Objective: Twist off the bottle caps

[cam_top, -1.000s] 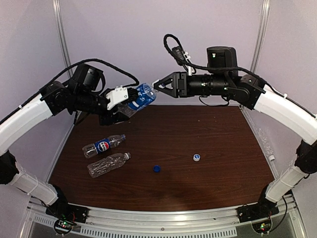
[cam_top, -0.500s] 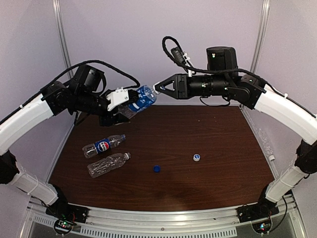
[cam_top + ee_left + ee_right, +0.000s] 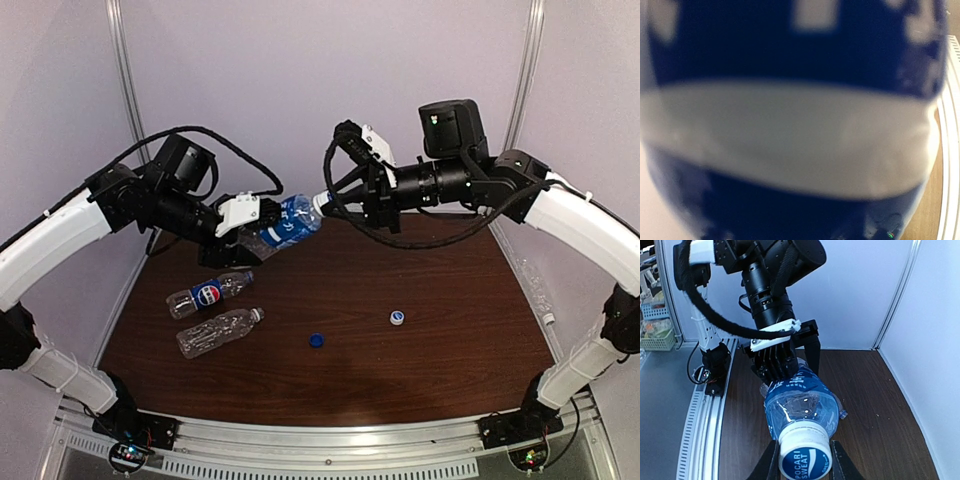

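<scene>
One blue-labelled bottle: I am holding it aloft over the desk with the left jaws clamping its body, the right jaws pinching its white cap.

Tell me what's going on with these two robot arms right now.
The left gripper holds a blue-labelled Pocari Sweat bottle in the air. The right gripper is clamped on its white cap, placed to twist it off. A Pepsi bottle and an unlabelled bottle lie on the table at its left side. A dark blue cap and a pale loose cap lie near the middle.
</scene>
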Tool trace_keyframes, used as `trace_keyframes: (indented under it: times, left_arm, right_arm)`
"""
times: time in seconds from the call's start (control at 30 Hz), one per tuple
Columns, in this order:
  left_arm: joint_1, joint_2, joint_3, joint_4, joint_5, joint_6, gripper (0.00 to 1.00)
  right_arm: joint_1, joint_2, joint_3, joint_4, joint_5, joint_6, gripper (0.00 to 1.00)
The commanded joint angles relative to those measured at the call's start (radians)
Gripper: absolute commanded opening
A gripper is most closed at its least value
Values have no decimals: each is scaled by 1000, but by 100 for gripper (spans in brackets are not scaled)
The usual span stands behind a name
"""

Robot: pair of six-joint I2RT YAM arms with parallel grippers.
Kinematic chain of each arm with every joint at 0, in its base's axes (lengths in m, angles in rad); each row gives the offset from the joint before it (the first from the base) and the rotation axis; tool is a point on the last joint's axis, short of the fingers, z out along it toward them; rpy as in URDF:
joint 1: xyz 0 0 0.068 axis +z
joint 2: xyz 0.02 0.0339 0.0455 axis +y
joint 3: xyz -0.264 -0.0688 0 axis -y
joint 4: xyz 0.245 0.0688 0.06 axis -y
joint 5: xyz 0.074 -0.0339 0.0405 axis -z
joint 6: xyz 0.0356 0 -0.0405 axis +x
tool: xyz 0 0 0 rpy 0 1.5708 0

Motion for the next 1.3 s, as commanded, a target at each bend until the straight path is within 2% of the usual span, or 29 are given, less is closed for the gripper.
trace_keyframes:
  times: [0.0, 0.2, 0.23, 0.27, 0.33, 0.37, 0.4, 0.57, 0.67, 0.73, 0.87, 0.93, 1.1, 1.27]
  left_arm:
    - [-5, 16, 30, 1, 79, -36, 41]
    - [-8, 18, 30, -1, 81, -36, 41]
    - [-7, 19, 31, -2, 80, -37, 41]
    - [-8, 19, 32, -1, 79, -37, 41]
    - [-8, 18, 34, -2, 79, -40, 41]
    - [-8, 17, 35, -2, 79, -41, 41]
    - [-8, 16, 36, -2, 78, -42, 41]
    - [-8, 8, 31, 8, 54, -47, 41]
    - [-8, 5, 23, 32, 4, -52, 41]
    - [-8, 7, 20, 51, -38, -54, 41]
    - [-7, 12, 29, 56, -48, -57, 41]
    - [-8, 12, 30, 56, -50, -58, 41]
    - [-8, 15, 21, 58, -62, -51, 41]
    - [-8, 16, 21, 60, -59, -52, 41]
  right_arm:
    - [15, -6, -17, -101, 27, -317, 0]
    - [26, -16, -19, -97, 56, -413, 0]
    - [28, -15, -19, -93, 65, -411, 4]
    - [31, -15, -19, -89, 73, -402, 15]
    - [35, -16, -25, -66, 84, -365, 62]
    - [35, -19, -29, -46, 91, -330, 90]
    - [35, -23, -33, -25, 98, -291, 99]
    - [34, -81, -73, 91, 120, -8, 100]
    - [27, -104, -78, 126, 196, 343, 100]
    - [-13, -96, -63, 83, 218, 600, 100]
    - [-30, -140, -173, 177, 123, 853, 100]
    - [-30, -174, -228, 218, 142, 898, 100]
    - [-30, -184, -201, 107, 274, 856, 100]
    - [-30, -153, -199, 109, 257, 849, 100]
